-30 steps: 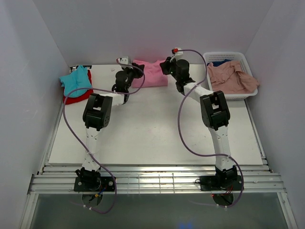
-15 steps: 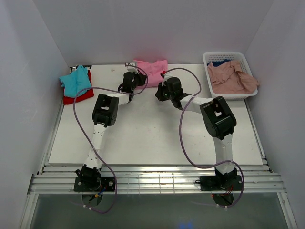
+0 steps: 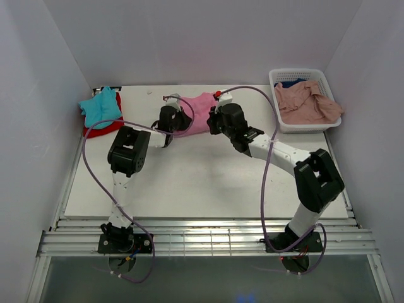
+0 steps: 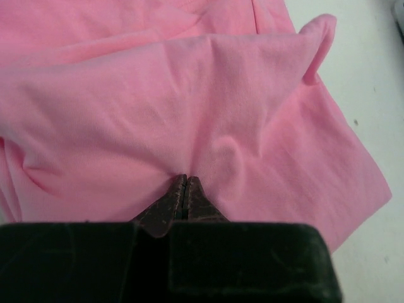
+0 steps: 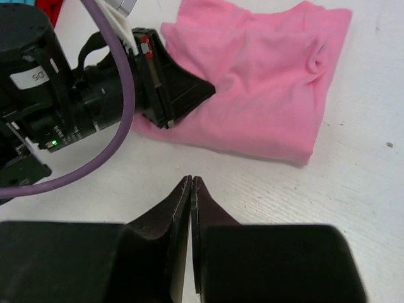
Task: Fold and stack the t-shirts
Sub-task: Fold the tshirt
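Note:
The bright pink t-shirt (image 3: pixel 201 108) lies folded at the far middle of the table (image 3: pixel 202 183). My left gripper (image 3: pixel 178 120) comes at it from the left. In the left wrist view its jaws (image 4: pixel 185 178) are shut, and the pink cloth (image 4: pixel 189 95) puckers at their tips. In the right wrist view the left gripper's tips (image 5: pixel 211 91) lie on the pink t-shirt (image 5: pixel 265 82) near its left edge. My right gripper (image 3: pixel 213 126) hangs by the shirt's right side. Its jaws (image 5: pixel 191 180) are shut on nothing, over bare table just off the shirt's edge.
A teal t-shirt (image 3: pixel 101 106) lies on a red one (image 3: pixel 101 130) at the far left. The white lattice basket (image 3: pixel 297 71) at the far right holds a salmon-pink t-shirt (image 3: pixel 306 104) over a dark blue one (image 3: pixel 291 83). White walls close in three sides.
Both grippers have shut and drawn back from the shirt's far edge toward the near side. The pink t-shirt has slid a little nearer with the left gripper.

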You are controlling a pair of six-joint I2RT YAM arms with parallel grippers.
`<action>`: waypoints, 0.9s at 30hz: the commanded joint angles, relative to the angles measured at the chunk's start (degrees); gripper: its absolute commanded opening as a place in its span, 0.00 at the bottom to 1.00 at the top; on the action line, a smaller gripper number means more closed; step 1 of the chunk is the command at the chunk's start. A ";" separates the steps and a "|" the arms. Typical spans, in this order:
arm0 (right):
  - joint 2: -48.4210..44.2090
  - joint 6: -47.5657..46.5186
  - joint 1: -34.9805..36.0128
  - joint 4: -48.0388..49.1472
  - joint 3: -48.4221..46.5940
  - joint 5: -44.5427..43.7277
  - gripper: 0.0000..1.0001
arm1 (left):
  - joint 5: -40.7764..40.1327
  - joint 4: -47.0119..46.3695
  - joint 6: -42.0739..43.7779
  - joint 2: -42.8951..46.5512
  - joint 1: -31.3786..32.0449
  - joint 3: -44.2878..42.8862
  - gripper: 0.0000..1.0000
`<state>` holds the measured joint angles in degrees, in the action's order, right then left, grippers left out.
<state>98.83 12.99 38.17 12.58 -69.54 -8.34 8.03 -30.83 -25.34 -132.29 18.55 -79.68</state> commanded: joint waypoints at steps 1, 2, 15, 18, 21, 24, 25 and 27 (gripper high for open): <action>-5.29 -0.34 1.11 -2.38 3.08 -6.33 0.08 | -0.04 7.19 1.35 6.33 3.33 9.26 0.00; -6.18 -0.42 1.29 -2.82 3.53 -7.64 0.08 | -0.03 7.27 1.26 7.56 4.64 12.93 0.00; -12.43 -0.16 2.52 -3.09 14.68 -3.88 0.08 | -4.43 7.54 -2.25 21.54 15.38 38.71 0.00; -10.59 0.01 2.52 -2.91 15.66 -2.65 0.08 | -4.69 7.71 -3.48 25.93 16.17 44.33 0.00; -8.05 1.15 2.52 -3.61 15.66 -1.51 0.08 | -6.00 8.15 -3.84 31.62 16.70 49.08 0.00; -4.63 1.94 2.52 -3.00 15.93 -0.63 0.08 | -6.36 9.03 -2.79 36.73 16.87 51.29 0.00; -3.74 2.12 2.52 -3.09 15.32 -0.37 0.08 | -6.36 9.55 -2.43 37.71 16.87 51.29 0.00; -1.46 2.91 2.52 -3.52 14.52 1.13 0.08 | -6.80 11.23 -1.64 39.38 16.87 50.59 0.00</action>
<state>94.80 14.37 40.27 8.54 -54.06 -9.50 2.76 -31.14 -28.97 -94.37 35.11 -30.48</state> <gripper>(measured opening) 0.078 0.023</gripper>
